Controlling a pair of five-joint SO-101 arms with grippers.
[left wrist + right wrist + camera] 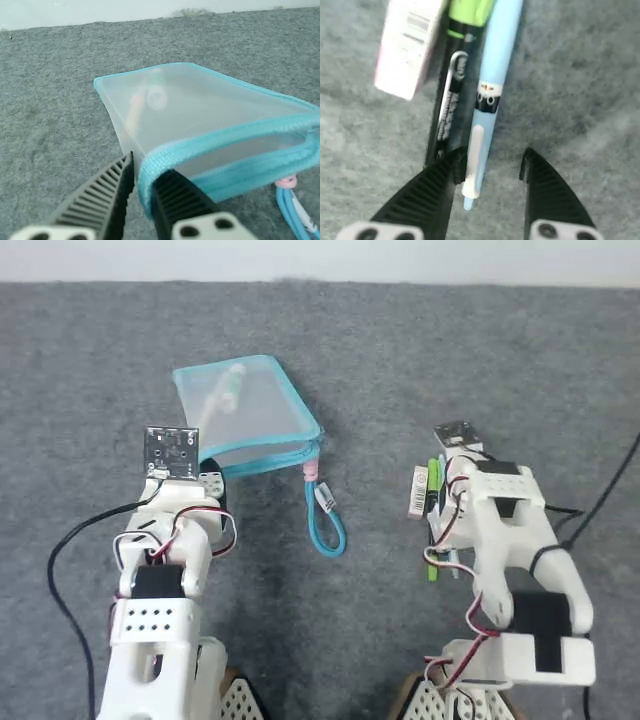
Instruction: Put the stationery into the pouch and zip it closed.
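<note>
The translucent pouch (245,415) with teal zipper edging lies left of centre, and a pen-like item (145,100) shows faintly inside it. My left gripper (144,192) is shut on the pouch's (200,115) zipper edge at its near corner, lifting that edge slightly. To the right lie a white eraser (410,45), a black and green pen (451,100) and a light blue pen (492,65), side by side. My right gripper (490,167) is closing down at the surface, its fingers on either side of the blue pen's end.
A pink zipper pull (311,472) and a teal strap loop (328,520) trail from the pouch's right corner onto the grey carpet (400,350). In the high view the green and blue pens lie partly under the right arm.
</note>
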